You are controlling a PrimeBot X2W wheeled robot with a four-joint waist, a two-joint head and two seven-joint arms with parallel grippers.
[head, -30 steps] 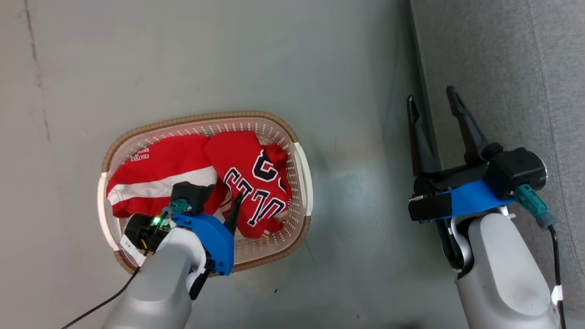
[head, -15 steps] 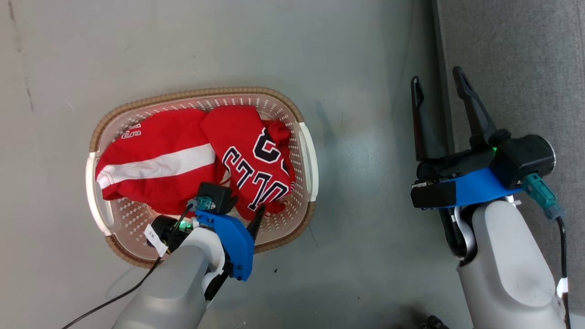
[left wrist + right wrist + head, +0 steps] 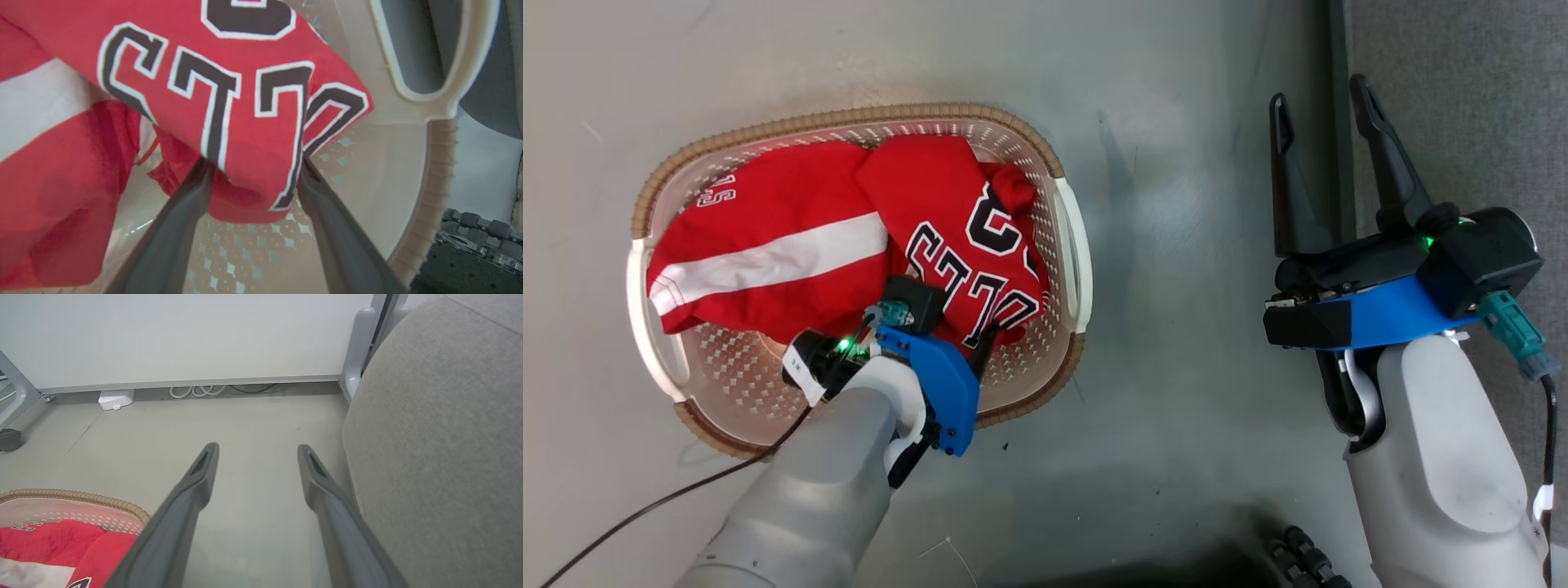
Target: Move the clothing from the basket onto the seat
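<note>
Clothing [image 3: 768, 212] is all inside the basket for now, with none of it on the seat. The seat [image 3: 1462, 122], the biggest thing here, lies just to the right of the right gripper [image 3: 1319, 94]. That gripper hangs over the floor [image 3: 1176, 245] with its jaws wide and nothing between them. The basket [image 3: 849, 117] sits on the floor under and around the left gripper [image 3: 255, 171], well to the left of the right gripper. Inside it, the striped garment [image 3: 768, 261] lies to the left gripper's left and the jersey [image 3: 964, 237] is straight ahead of it. Over the last second the whole head view has slid, which is the camera turning, not the basket moving. Against the jersey, though, the left gripper has crept toward the near hem. Its wide-open jaws now stand one on each side of that hem fold, touching it or nearly so, and not yet closed. The reach looks finished, so closing on the fold is likely next, and it would probably lift the jersey alone.
</note>
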